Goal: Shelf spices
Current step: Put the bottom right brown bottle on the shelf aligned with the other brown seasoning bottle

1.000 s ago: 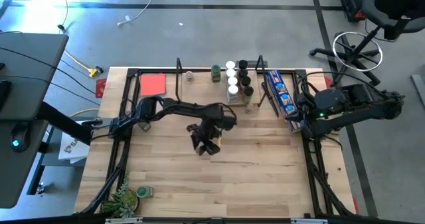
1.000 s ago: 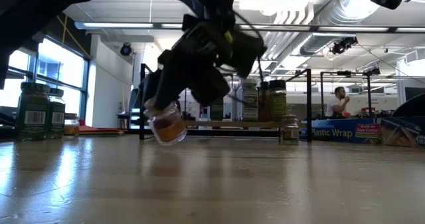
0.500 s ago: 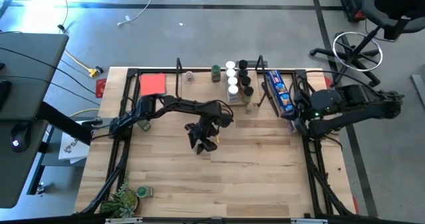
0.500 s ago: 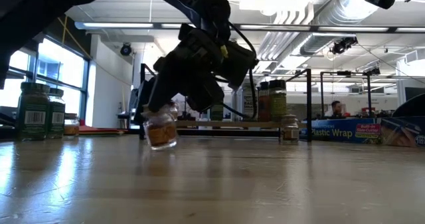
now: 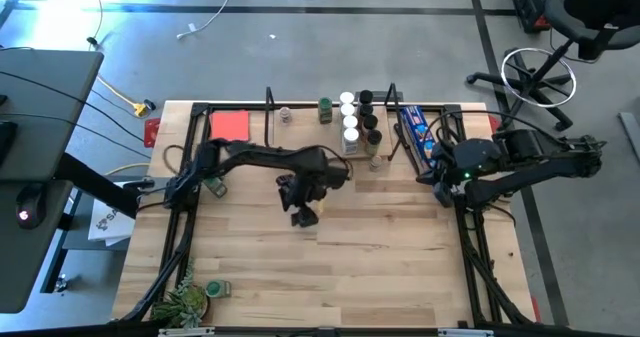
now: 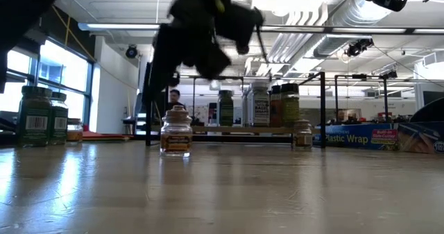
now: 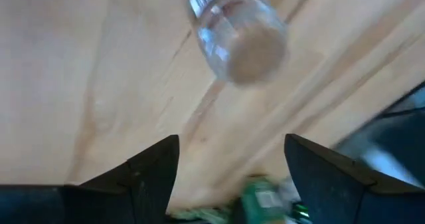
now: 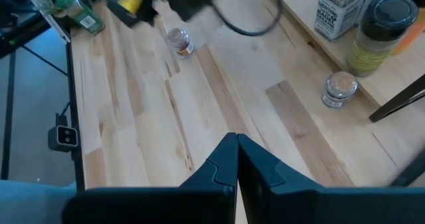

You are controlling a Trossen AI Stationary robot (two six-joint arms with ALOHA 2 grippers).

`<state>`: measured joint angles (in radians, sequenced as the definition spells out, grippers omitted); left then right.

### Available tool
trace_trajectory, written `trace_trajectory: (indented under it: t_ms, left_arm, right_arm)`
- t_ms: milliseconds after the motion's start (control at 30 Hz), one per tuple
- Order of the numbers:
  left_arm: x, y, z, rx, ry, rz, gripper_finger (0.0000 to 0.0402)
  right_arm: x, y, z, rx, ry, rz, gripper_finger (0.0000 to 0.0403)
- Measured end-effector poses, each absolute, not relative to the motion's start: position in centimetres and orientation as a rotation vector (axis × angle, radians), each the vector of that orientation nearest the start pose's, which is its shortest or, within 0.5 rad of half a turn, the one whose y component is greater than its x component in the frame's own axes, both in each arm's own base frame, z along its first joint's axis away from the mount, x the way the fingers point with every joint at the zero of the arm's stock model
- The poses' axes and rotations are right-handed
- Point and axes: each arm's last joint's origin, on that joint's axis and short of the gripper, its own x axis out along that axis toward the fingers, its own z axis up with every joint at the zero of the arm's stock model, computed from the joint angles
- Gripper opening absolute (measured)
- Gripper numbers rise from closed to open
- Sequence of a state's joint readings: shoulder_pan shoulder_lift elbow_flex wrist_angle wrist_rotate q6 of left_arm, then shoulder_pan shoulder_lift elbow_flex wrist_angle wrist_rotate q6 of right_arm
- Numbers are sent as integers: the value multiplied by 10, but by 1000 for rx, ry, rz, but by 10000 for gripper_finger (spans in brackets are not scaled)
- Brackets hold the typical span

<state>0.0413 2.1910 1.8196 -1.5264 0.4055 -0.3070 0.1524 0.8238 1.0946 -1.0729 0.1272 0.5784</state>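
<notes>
At mid-table, a clear jar (image 6: 175, 131) stands upright and free, probably set down for a better grip. Above it the left tool (image 5: 303, 203) hangs with fingers wide. Farther back, the shelf (image 5: 305, 120) holds spices (image 5: 352, 124). At right, the right tool (image 8: 236, 159) waits pinched together, empty.

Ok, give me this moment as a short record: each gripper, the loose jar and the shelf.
left gripper: open, above the mid-table jar, not holding it
right gripper: shut, empty, at the table's right side
small clear jar: upright on the table, brownish contents, free of both grippers
shelf: along the far edge, several spice jars grouped at its right part
</notes>
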Motion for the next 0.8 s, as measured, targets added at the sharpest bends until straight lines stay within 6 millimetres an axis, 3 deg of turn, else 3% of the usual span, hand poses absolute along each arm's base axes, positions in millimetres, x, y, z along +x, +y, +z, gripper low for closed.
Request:
trace_trajectory:
  t_ms: [167,300,433,600,800]
  left_arm:
    - [381,-33,226,-371,1680,69,271]
    - [367,-69,228,-285,1485,116,271]
    - [361,-93,215,-211,1326,176,271]
    - [358,-101,202,-236,1306,293,271]
    - [360,-94,213,-229,1293,343,271]
  right_arm:
    - [127,16,351,407,777,-192,0]
    - [127,16,351,395,780,-180,0]
    - [127,17,351,363,789,-146,0]
    - [126,17,351,339,792,-133,0]
    - [126,17,351,345,793,-136,0]
